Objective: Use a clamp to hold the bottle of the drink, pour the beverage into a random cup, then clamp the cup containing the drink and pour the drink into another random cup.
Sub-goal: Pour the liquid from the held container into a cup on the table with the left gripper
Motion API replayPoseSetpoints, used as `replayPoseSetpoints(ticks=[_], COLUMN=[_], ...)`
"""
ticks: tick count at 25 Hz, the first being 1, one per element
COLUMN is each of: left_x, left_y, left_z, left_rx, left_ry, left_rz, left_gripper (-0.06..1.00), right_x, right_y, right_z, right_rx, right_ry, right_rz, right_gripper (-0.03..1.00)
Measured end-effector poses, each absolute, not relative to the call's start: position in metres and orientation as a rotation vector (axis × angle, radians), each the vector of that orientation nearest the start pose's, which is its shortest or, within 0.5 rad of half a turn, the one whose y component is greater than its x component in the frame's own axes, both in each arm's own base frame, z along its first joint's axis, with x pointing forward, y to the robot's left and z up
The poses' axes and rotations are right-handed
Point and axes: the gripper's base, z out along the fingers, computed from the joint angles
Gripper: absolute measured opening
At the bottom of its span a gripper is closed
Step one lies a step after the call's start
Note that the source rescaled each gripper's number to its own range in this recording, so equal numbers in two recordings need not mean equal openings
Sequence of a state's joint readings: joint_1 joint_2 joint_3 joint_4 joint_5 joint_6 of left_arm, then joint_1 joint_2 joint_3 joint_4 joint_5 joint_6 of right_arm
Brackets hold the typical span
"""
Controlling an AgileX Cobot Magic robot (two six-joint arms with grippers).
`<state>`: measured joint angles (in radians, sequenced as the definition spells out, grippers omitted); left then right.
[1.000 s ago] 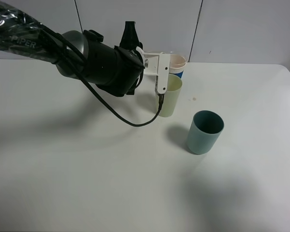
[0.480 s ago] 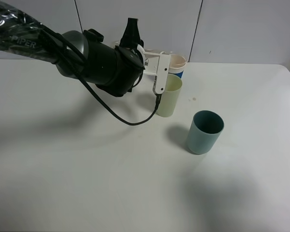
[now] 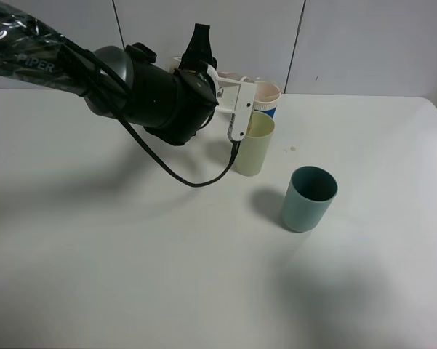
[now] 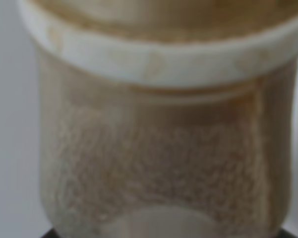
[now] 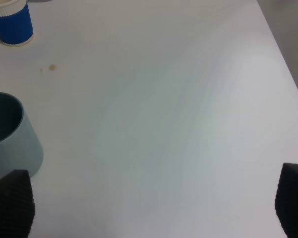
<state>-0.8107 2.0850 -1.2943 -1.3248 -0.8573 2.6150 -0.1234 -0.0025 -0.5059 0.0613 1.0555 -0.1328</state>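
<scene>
My left gripper [image 3: 202,58] is at the back of the table, rolled over beside the pale yellow cup [image 3: 253,149]. The arm hides most of the drink bottle in the high view. In the left wrist view the bottle [image 4: 158,148] fills the frame: clear plastic, a white neck ring, beige drink inside, seemingly held between the jaws. A blue cup with a white rim [image 3: 267,102] stands just behind the yellow cup, and shows in the right wrist view [image 5: 10,22]. A teal cup [image 3: 309,198] stands apart at front right [image 5: 10,134]. My right gripper [image 5: 153,208] is open and empty.
A black cable [image 3: 196,178] loops from the left wrist down over the table beside the yellow cup. A small brown stain [image 3: 294,149] marks the white table [image 3: 131,276]. Grey wall panels stand behind the back edge.
My left wrist has rolled a little more, and its white camera bracket has shifted slightly left and up over the yellow cup. The cups have not moved.
</scene>
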Motion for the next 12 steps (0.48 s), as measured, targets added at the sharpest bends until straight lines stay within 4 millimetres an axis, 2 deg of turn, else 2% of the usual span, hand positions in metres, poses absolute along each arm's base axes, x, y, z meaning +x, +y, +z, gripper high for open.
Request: replayPoseSetpoints(ticks=[12], left_x=[0.3479], left_y=[-0.2696], left_z=[0.1799], left_rx=[1.531], left_ry=[1.345], left_rz=[1.212], left_gripper=[0.03], right_x=[-0.0052], right_y=[0.0055], right_z=[0.2794], right_rx=[-0.012], right_ry=[2.03], right_rz=[-0.088], right_gripper=[0.92])
